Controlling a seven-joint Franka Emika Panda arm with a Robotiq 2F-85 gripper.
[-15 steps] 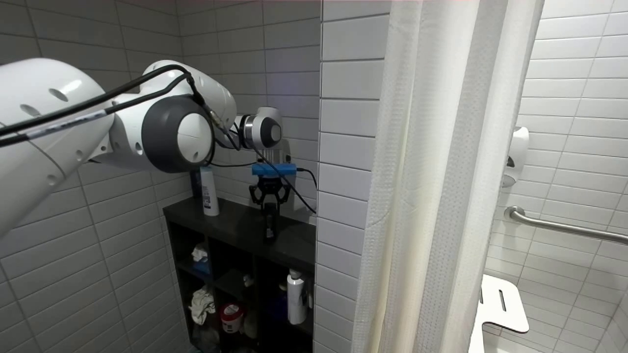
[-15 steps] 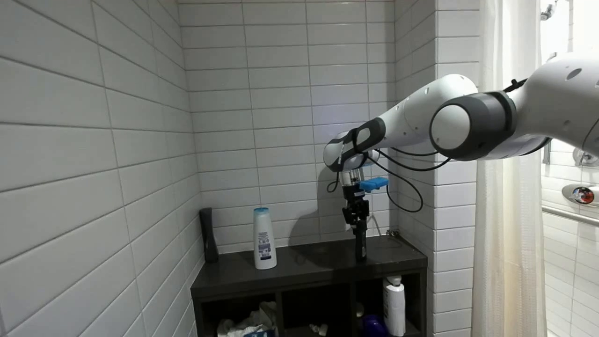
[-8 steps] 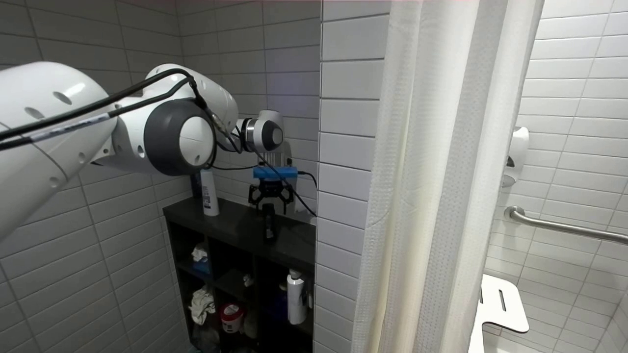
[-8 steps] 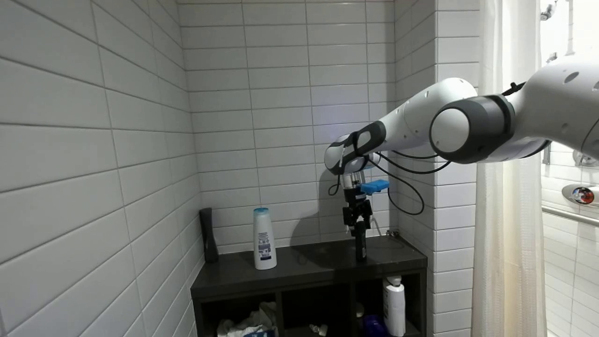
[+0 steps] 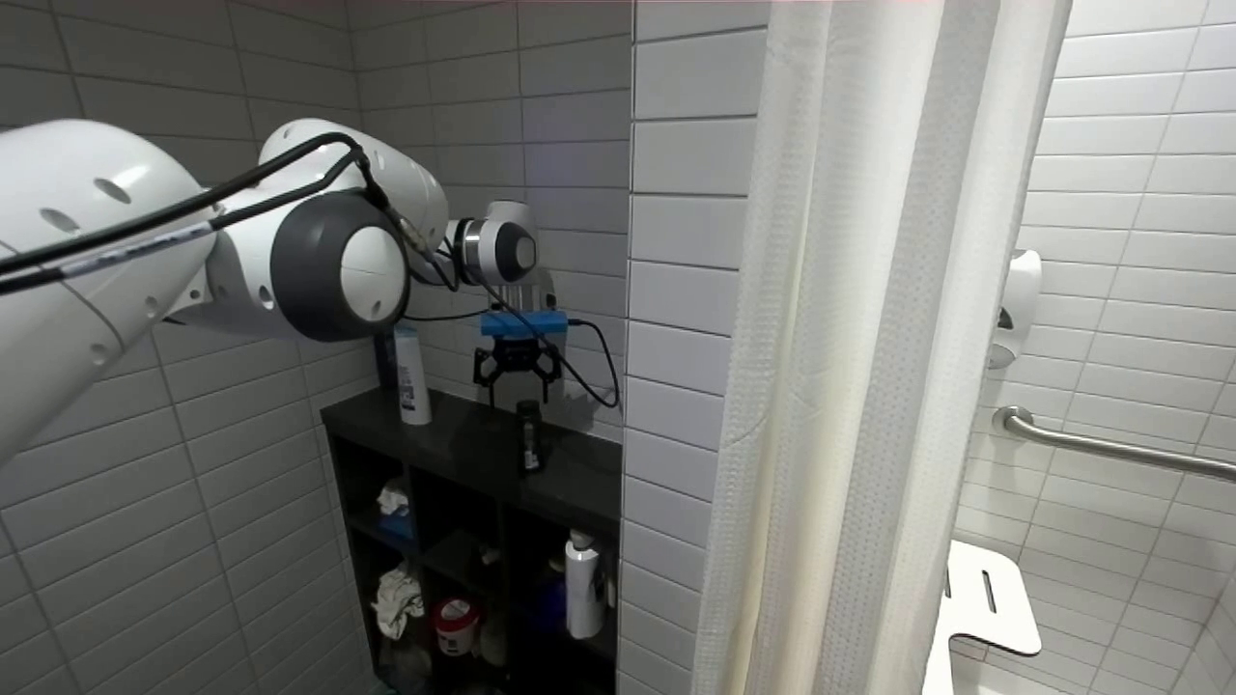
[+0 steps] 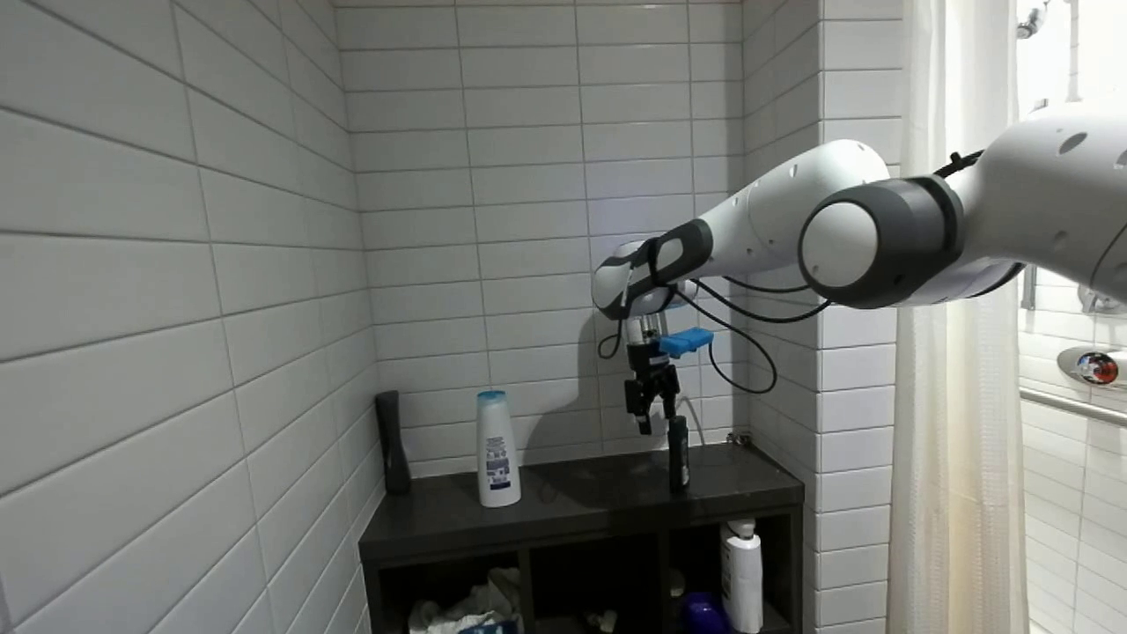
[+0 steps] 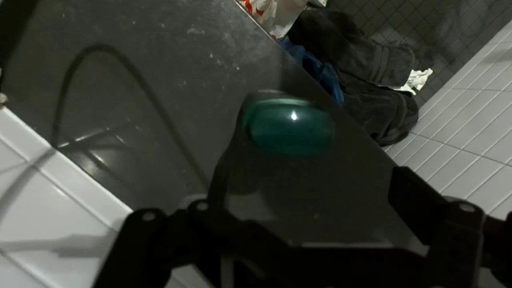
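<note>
A slim black bottle (image 5: 529, 439) stands upright on the dark shelf unit (image 6: 572, 497). In the wrist view its glossy green top (image 7: 292, 126) shows ahead of the fingers, slightly blurred. My gripper (image 5: 519, 396) hangs just above and to one side of the bottle, apart from it. Its jaws are spread wide, with nothing between the fingers (image 7: 416, 204). In an exterior view the gripper (image 6: 659, 423) is a little left of the bottle's top. Farther left on the shelf stand a white bottle with a blue cap (image 6: 498, 453) and a dark, narrow-waisted bottle (image 6: 393, 445).
Shelf compartments hold a white bottle (image 5: 582, 589), a red-lidded tub (image 5: 456, 623), crumpled cloths (image 5: 398, 598) and a purple item (image 6: 704, 612). Tiled walls close in the shelf. A pale curtain (image 5: 869, 338) hangs at the right. A loose cable (image 5: 606, 362) trails beside the gripper.
The jaws were around the black bottle's top a second ago. They have opened and let go, and the gripper has risen and shifted left in both exterior views. The bottle stayed standing.
</note>
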